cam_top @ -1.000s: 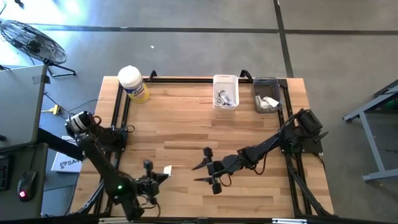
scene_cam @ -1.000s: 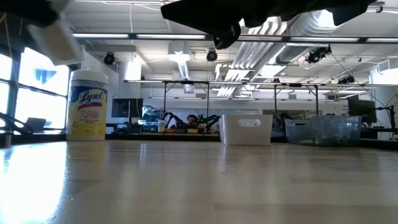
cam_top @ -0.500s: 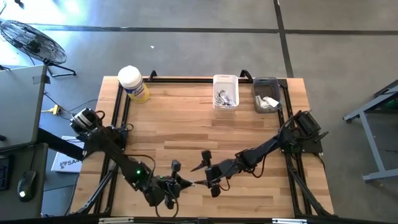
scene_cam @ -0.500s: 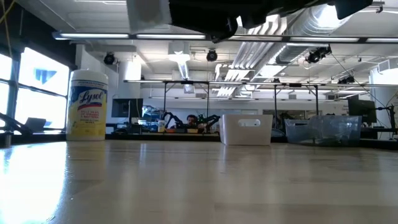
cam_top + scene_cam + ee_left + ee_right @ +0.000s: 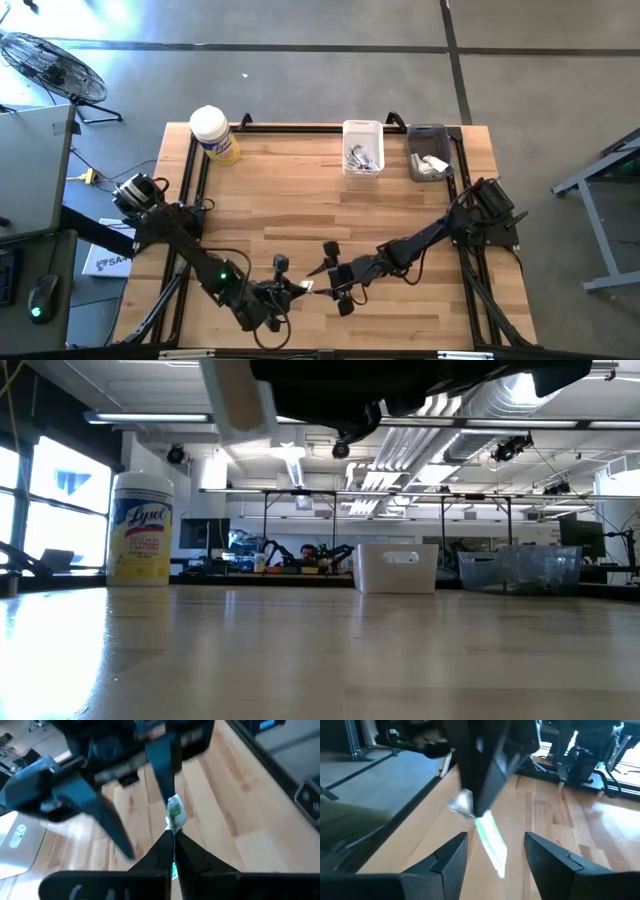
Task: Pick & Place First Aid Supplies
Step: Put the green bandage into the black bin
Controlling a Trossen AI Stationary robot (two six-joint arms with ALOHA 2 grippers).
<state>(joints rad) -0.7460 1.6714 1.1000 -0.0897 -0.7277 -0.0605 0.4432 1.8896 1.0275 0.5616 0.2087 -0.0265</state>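
The left end effector (image 5: 290, 291) has swung from the near left part of the desk (image 5: 300, 205) over to the middle, and it now meets the right end effector (image 5: 327, 281) there. It looks like a hand-over is about to happen. The left one is clamped on a packet (image 5: 174, 816), held up in the air above the desk. The right one has its fingers (image 5: 445, 854) apart, one on each side of the packet. The packet is a thin, narrow strip, green and white.
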